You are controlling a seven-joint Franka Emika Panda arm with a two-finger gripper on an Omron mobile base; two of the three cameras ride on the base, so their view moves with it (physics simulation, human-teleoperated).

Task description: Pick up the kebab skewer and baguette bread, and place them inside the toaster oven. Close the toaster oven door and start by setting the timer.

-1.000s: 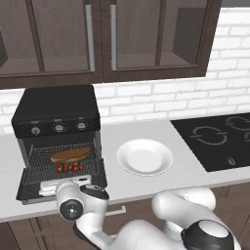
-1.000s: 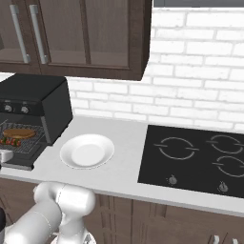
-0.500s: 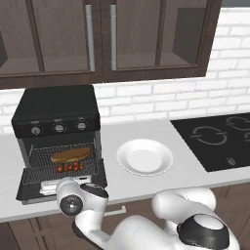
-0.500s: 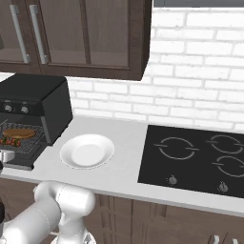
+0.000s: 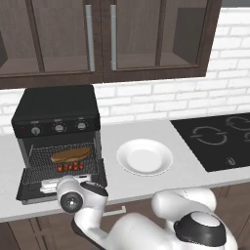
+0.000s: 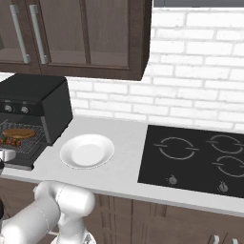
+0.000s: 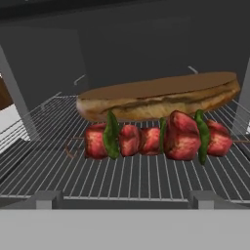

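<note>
My end effector spread, empty. Kebab skewer (image 7: 156, 139) lies just in front of baguette bread (image 7: 161, 96) on toaster oven (image 5: 56, 113) rack; door (image 5: 29, 188) down.

Rendered kitchen, dark wall cabinets (image 5: 112, 39), white brick wall (image 6: 200, 86), cooktop (image 6: 200, 157)

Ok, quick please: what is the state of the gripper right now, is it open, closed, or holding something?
Gripper: open, holding nothing; the kebab skewer and baguette bread lie on the toaster oven rack.
</note>
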